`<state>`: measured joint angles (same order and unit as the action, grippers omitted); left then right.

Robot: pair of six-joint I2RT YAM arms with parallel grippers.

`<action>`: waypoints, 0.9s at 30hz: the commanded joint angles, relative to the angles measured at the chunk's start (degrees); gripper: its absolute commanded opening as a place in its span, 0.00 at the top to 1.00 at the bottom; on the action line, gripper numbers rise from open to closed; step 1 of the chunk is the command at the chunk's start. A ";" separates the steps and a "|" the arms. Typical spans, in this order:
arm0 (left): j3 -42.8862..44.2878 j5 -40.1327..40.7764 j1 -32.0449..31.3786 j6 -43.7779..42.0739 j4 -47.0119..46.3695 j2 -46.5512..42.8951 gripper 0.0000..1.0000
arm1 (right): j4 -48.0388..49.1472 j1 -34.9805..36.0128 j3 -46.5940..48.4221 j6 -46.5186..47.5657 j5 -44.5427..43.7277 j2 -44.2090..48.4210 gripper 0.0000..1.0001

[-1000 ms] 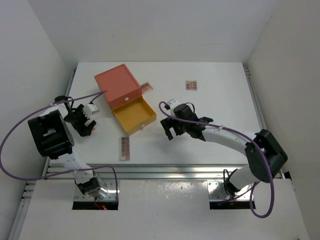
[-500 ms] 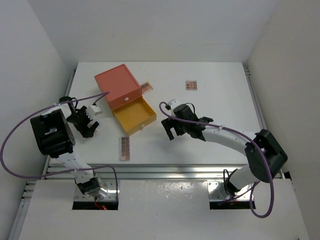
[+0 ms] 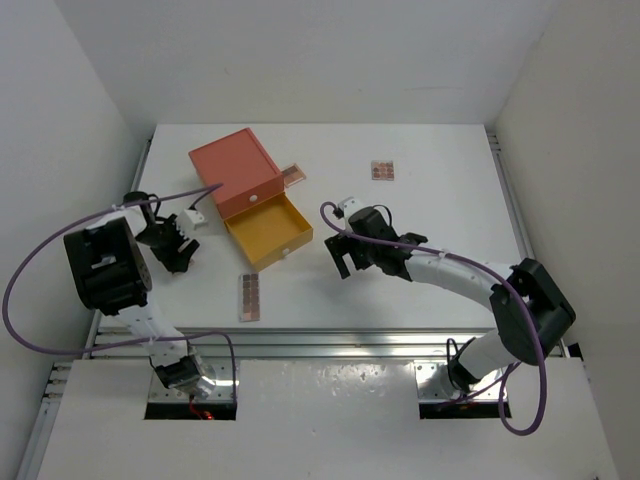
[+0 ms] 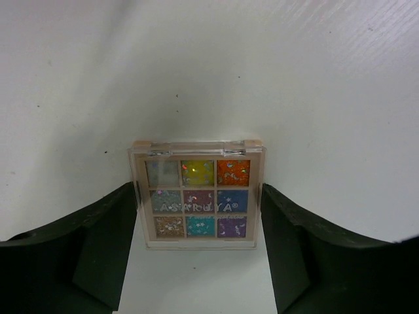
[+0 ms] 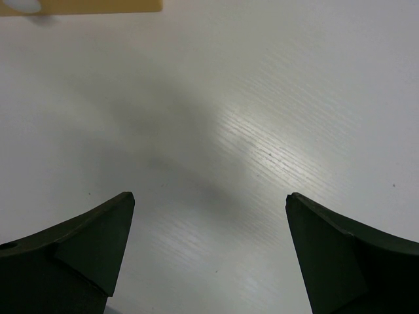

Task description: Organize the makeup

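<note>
Progress is judged to be at an early stage. In the top view the yellow drawer [image 3: 268, 232] stands pulled out of the orange box [image 3: 233, 168], and its floor shows plain yellow with no makeup visible inside. Three palettes lie outside it on the table [image 3: 430, 220]. The small pink-brown palette [image 3: 382, 170] sits toward the rear, well apart from the box. The long palette [image 3: 249, 297] lies near the front edge, just in front of the drawer. The third palette [image 3: 292, 175] rests against the right side of the orange box. No brushes or sticks appear in any view. A fourth item, the multicoloured palette [image 4: 198, 195], is in hand. The left gripper [image 4: 198, 204] is positioned to the left of the box and closed to the width of this palette, with its fingers [image 4: 105, 242] bearing on both side edges as far as the wrist view shows. Whether the palette is lifted off the table or resting on it cannot be told. The right gripper [image 5: 209, 196] hangs over bare table just beside the front right corner of the yellow drawer, with its jaws spread wide, holding and touching nothing. Remaining work, by this reading, is stowing all four palettes.
</note>
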<state>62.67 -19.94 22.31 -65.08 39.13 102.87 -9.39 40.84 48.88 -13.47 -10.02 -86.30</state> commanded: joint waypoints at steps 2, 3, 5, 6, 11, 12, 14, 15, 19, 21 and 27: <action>1.74 -5.63 0.55 -1.01 5.77 0.77 0.51 | 0.51 -0.15 0.86 -0.06 -1.23 1.93 0.01; 1.75 -6.15 0.55 -1.01 7.17 -0.03 0.53 | 0.60 -0.49 0.86 -0.15 -1.49 1.93 0.01; 2.97 -8.00 0.55 0.30 8.32 -2.05 0.53 | 0.51 -0.15 1.04 -0.15 -1.58 2.01 0.01; 2.98 -8.61 0.55 1.00 9.20 -4.58 0.53 | 0.86 -0.23 0.86 -0.32 -2.02 1.93 0.01; 6.75 -12.57 -2.08 3.11 14.65 -14.00 0.53 | 0.86 -1.11 0.42 -2.78 -3.95 2.98 0.01; 7.28 -12.58 -2.96 3.99 15.96 -15.40 0.53 | 0.86 -1.72 0.42 -4.26 -3.78 2.81 0.01; 8.77 -13.10 -6.20 6.71 17.28 -18.92 0.53 | -0.98 -3.31 0.69 -6.38 -3.60 2.89 0.01; 8.78 -13.89 -7.53 8.11 17.81 -19.80 0.53 | -1.77 -4.18 0.86 -6.82 -2.82 2.72 0.01; 10.00 -15.74 -16.75 18.63 16.60 -21.75 0.53 | -2.65 -6.03 1.13 -7.01 -2.11 2.72 0.01; 10.01 -15.74 -22.73 24.53 12.74 -21.75 0.53 | -2.91 -6.30 1.39 -7.00 -1.93 2.81 0.01; 15.27 -2.86 -36.16 39.40 -5.44 -13.59 0.53 | -3.61 -7.62 0.86 -8.50 -1.14 3.16 0.01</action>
<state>73.71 -29.50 -9.19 -36.01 44.62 86.02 -12.71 33.93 48.88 -20.14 -11.55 -85.47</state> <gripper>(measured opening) 0.741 0.986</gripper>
